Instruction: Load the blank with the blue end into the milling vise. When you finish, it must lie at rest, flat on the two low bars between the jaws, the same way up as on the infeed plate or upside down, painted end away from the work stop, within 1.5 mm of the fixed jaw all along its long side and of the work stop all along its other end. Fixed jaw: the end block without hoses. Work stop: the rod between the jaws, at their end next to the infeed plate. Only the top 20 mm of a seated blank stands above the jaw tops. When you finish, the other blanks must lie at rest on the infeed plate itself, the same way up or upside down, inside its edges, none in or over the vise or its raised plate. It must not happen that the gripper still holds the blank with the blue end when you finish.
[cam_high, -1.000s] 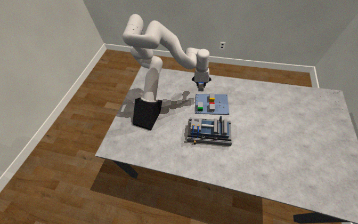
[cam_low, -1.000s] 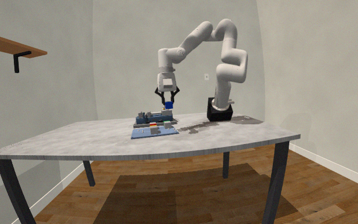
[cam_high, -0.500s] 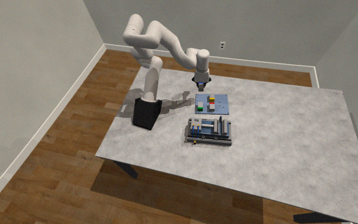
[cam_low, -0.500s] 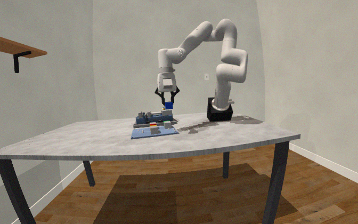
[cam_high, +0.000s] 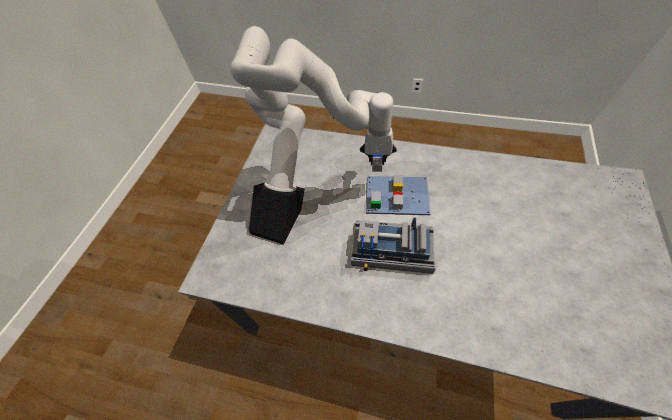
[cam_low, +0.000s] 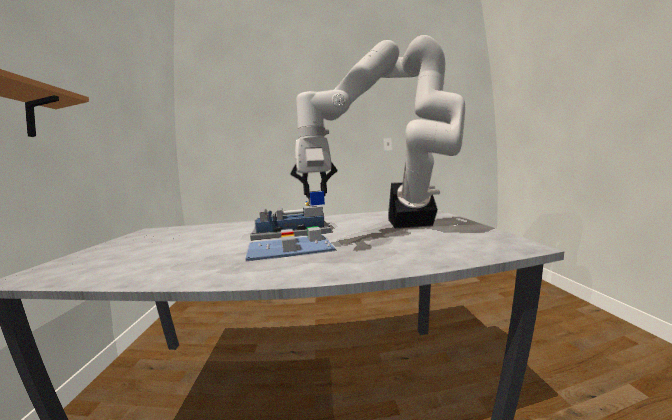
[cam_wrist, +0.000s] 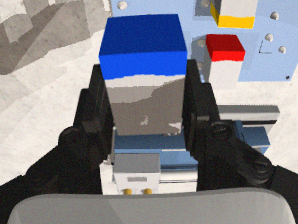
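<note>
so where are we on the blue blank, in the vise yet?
Not yet. Done: the blue blank is picked and off the infeed plate. In hand: the gripper is shut on it, holding it in the air by the plate's edge, short of the vise. Left: carry it over, seat it on the bars against the fixed jaw and stop. The green, yellow and red blanks lie on the plate.
</note>
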